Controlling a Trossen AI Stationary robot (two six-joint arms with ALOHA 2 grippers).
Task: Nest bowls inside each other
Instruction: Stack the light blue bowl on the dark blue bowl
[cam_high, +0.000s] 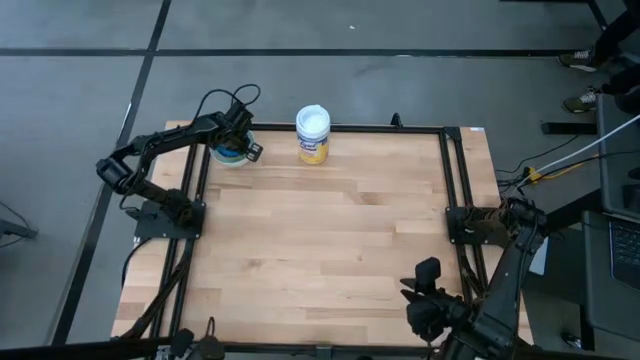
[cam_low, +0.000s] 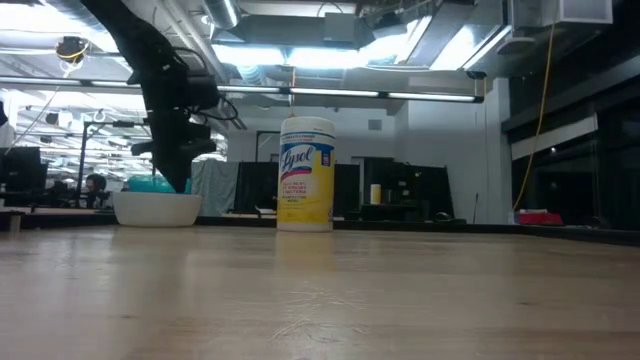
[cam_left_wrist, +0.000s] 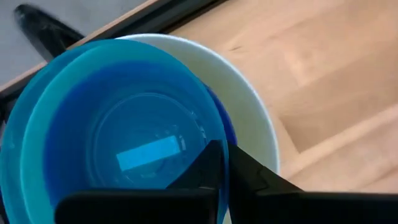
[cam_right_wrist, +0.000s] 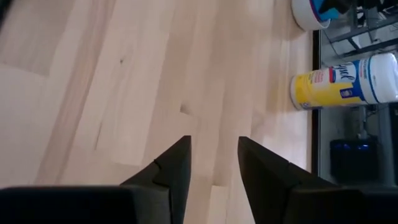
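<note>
At the table's far left stands a white bowl with a dark blue bowl inside it. A teal bowl sits over them, showing above the white rim in the low view. My left gripper is shut on it, pointing steeply down. My right gripper hovers open over bare wood near the table's near right corner, holding nothing. My left gripper pinches the teal bowl's rim on the side toward the table's right, one finger inside the bowl and one outside. The fingers come from above, slanting down. The bowl lies over the white bowl, mouth up; whether it rests in it I cannot tell.
An upright yellow wipes jar with a white lid stands at the far edge, just right of the bowls. A black frame rail runs around the table top. The wide middle of the table is bare wood.
</note>
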